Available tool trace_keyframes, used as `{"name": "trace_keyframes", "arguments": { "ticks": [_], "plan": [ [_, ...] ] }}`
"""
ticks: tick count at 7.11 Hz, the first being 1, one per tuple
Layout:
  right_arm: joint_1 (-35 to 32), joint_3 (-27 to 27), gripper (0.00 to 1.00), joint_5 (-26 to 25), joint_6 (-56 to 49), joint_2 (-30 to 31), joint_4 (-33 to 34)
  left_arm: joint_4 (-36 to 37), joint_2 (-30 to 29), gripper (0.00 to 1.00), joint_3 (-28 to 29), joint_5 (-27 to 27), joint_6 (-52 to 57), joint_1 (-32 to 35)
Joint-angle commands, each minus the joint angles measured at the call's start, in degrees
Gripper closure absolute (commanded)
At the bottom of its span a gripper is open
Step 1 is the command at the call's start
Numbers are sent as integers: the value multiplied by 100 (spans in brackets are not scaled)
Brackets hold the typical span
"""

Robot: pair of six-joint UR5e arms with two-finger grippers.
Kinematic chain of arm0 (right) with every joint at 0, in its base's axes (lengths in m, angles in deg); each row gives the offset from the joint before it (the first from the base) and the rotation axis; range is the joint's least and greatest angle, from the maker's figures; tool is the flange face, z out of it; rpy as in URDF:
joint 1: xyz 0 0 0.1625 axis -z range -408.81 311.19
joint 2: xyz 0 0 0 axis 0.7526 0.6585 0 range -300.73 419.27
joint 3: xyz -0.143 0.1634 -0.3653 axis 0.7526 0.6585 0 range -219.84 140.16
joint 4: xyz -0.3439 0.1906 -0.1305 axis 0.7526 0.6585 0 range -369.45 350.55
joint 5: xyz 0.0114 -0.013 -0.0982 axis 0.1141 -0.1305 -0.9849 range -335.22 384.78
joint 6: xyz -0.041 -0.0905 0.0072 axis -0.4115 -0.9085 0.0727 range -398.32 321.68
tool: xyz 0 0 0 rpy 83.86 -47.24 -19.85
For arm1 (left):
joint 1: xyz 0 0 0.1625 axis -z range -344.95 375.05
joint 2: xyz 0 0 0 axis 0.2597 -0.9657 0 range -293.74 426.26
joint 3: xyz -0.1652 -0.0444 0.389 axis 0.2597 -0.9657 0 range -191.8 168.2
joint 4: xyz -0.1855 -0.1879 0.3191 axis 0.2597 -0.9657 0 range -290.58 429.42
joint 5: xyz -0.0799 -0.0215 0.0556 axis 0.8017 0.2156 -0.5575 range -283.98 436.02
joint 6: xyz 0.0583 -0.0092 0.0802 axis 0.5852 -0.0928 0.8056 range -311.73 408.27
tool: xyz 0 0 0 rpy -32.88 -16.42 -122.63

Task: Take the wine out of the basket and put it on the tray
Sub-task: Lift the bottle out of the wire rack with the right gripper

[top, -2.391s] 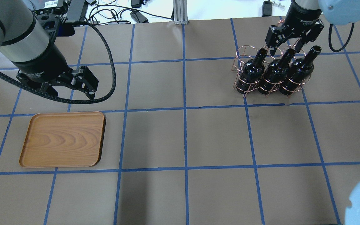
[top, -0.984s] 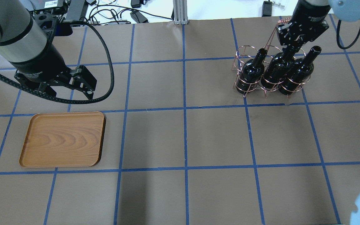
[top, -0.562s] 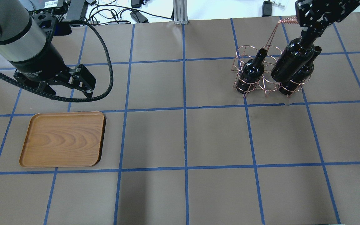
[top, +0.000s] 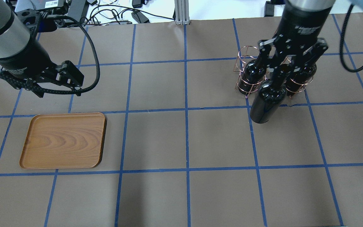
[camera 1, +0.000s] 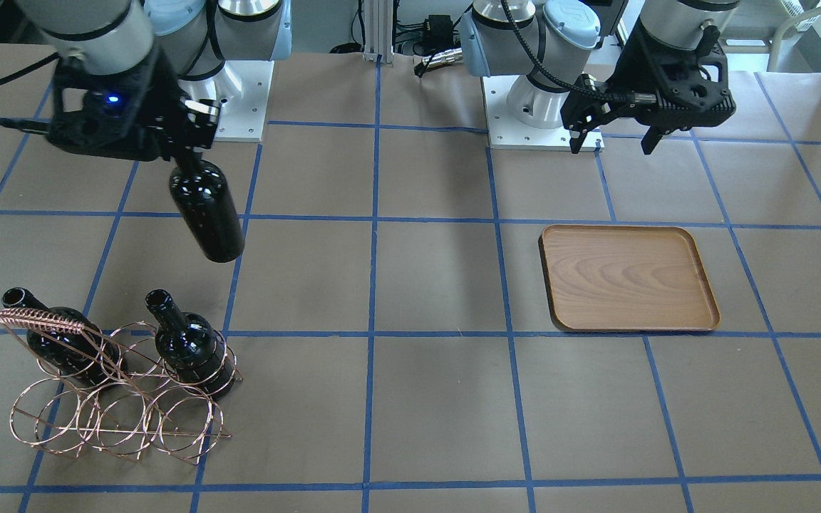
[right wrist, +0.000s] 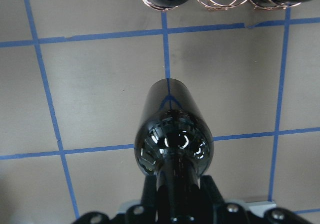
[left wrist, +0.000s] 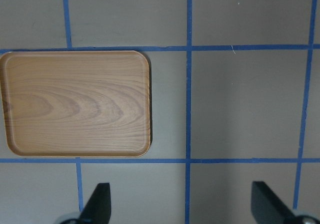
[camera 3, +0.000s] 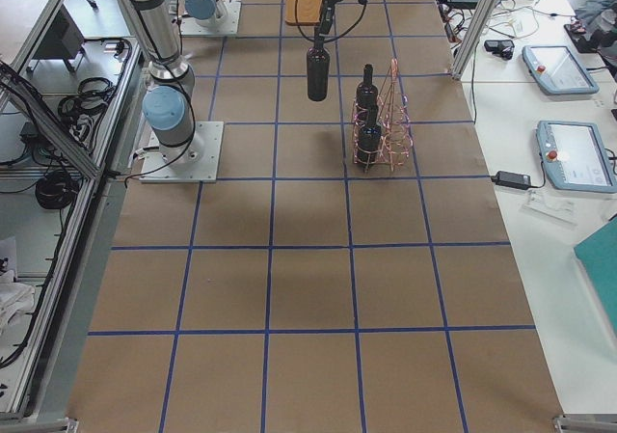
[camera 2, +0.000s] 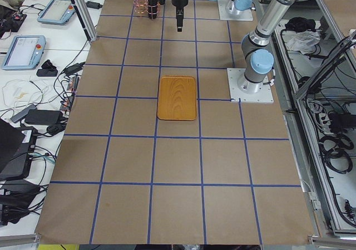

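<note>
Right fingers (top: 307,60) pinch wine (top: 268,101) at neck. Wine hangs clear above table (top: 184,142), just 6 o'clock of basket (camera 1: 40,319). Tray (top: 63,140) well apart, 9 o'clock. Left fingers (left wrist: 100,204) spread, empty. We judge risk: glossy neck slipping, wine swinging on long traverse.

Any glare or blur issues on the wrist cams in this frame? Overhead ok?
Right wrist view: white glare spots on the shoulder of the glossy near-black glass wine bottle, and its neck is soft at the bottom edge. Left wrist view: the flat brown wooden tray is sharp with readable grain; the left gripper jaws' tips are slightly blurred. Overhead view: the area beyond the brown paper-covered table is blown out, with soft shadow patches near the bottom.
</note>
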Motion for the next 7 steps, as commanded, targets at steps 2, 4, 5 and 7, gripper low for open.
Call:
{"name": "trace_keyframes", "arguments": {
  "ticks": [2, 4, 5, 7],
  "plan": [
    [-1758, -83, 97, 599, 2665, -628, 1079, 2, 7, 0, 33, 0, 785, -498],
    [-2446, 644, 97, 715, 3907, -1365, 1309, -33, 7, 0, 24, -9, 1347, -937],
    [-2709, 961, 97, 716, 4296, -1743, 1561, -68, 7, 0, 24, -17, 1349, -1044],
    [-2879, 999, 95, 716, 4458, -1958, 1819, -59, 7, 0, 7, 9, 1349, -1045]
  ]
}}
